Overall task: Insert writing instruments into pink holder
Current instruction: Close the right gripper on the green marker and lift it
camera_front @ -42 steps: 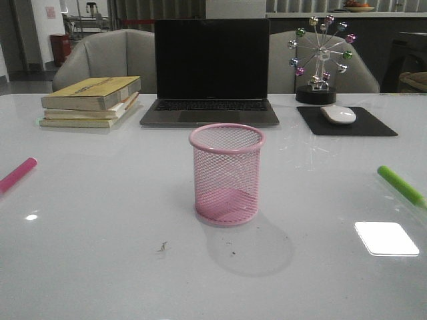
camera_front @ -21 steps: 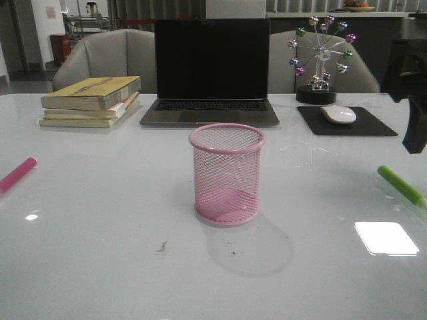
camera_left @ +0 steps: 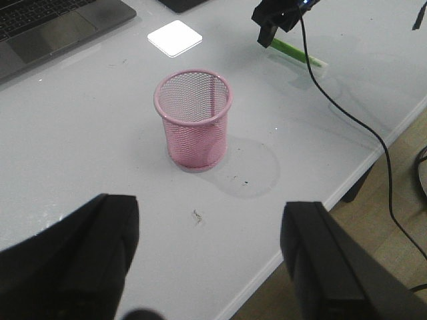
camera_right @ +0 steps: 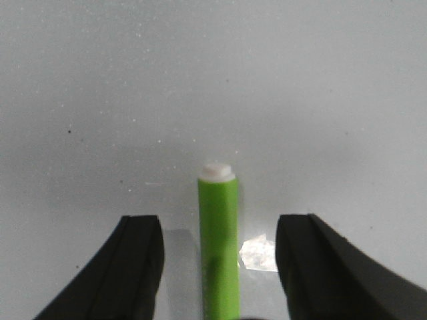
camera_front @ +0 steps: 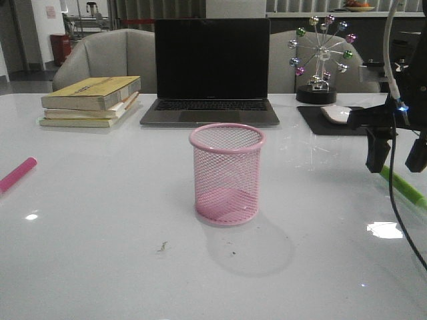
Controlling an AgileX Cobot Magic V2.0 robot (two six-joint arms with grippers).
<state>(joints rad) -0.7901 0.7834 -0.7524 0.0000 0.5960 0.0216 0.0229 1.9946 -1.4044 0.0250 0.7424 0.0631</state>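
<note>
The pink holder (camera_front: pixel 227 175) stands upright and empty at the table's middle, and the left wrist view shows the pink holder (camera_left: pixel 193 119) too. The hot pink marker (camera_front: pixel 17 175) lies at the far left edge. On the right, the lime green marker (camera_front: pixel 404 187) lies flat. My right gripper (camera_front: pixel 395 159) hangs open just above it. In the right wrist view the green marker (camera_right: pixel 219 240), white end forward, lies between the spread fingers of my right gripper (camera_right: pixel 220 270), untouched. My left gripper (camera_left: pixel 207 267) is open and empty, high above the near table edge.
A laptop (camera_front: pixel 212 67) stands behind the holder, with stacked books (camera_front: pixel 90 100) to its left. To its right are a mouse (camera_front: pixel 337 114) on a black pad and a ferris-wheel ornament (camera_front: pixel 321 57). The right arm's cable (camera_front: pixel 400 220) hangs over the table.
My right arm has come in from the right and moved down and left, until its open gripper is over the green marker. The holder and both markers have not moved.
</note>
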